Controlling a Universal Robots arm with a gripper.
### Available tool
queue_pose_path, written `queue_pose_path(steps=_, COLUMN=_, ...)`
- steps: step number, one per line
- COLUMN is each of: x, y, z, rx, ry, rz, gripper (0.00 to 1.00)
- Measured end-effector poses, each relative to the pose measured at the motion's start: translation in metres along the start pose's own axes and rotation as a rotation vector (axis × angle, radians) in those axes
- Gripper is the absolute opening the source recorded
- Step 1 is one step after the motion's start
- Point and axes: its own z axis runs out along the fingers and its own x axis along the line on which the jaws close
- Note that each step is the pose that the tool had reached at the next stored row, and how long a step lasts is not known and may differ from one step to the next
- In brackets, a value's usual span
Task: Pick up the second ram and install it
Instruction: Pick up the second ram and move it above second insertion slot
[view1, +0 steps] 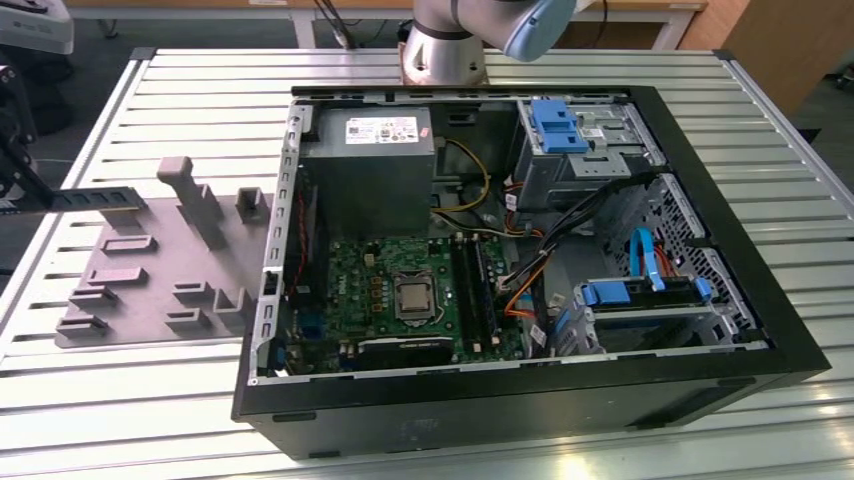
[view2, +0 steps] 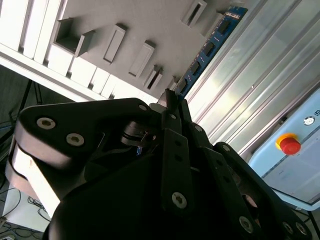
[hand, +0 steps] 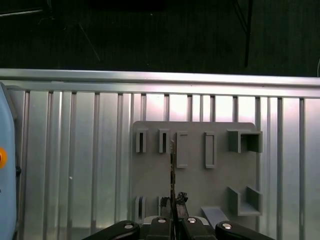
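Tool state: tool (view2: 169, 100) pressed together on the second ram (view2: 209, 47), pinching one short end; rest of the stick projecting free beyond the fingertips.
Ram location: held in the air over the grey fixture plate (view1: 147, 270) at the exterior view's left, well apart from the computer case (view1: 534, 400); seemingly touching neither the plate nor the counter (view1: 200, 90).
Risk, grip: end-only hold with a long overhang; judged liable to pivot or slip in the pinch under any side load, leaving the stick skewed.
Risk, clearance: raised posts on the plate and the case rim lie between ram and motherboard (view1: 360, 270); a low or tilted carry could clip either.
Risk, seating: memory slots (view1: 470, 285) sit just beside the processor socket (view1: 416, 297), with orange cables (view1: 527, 285) near; a snag or an off-line entry could strain board and slot. Slot occupancy not determinable.
Ram appearance: long, slim, flat; dark-blue board with a row of dark chips in the second wrist view; a thin dark line, edge-on, in the first wrist view. Label not discernible.
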Motion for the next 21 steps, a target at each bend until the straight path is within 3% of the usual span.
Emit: queue_pose_path(steps=21, x=-0.0004, y=0.0007, z=-0.015, rx=0.0052, ry=0.0001, rz=0.0, gripper=0.14)
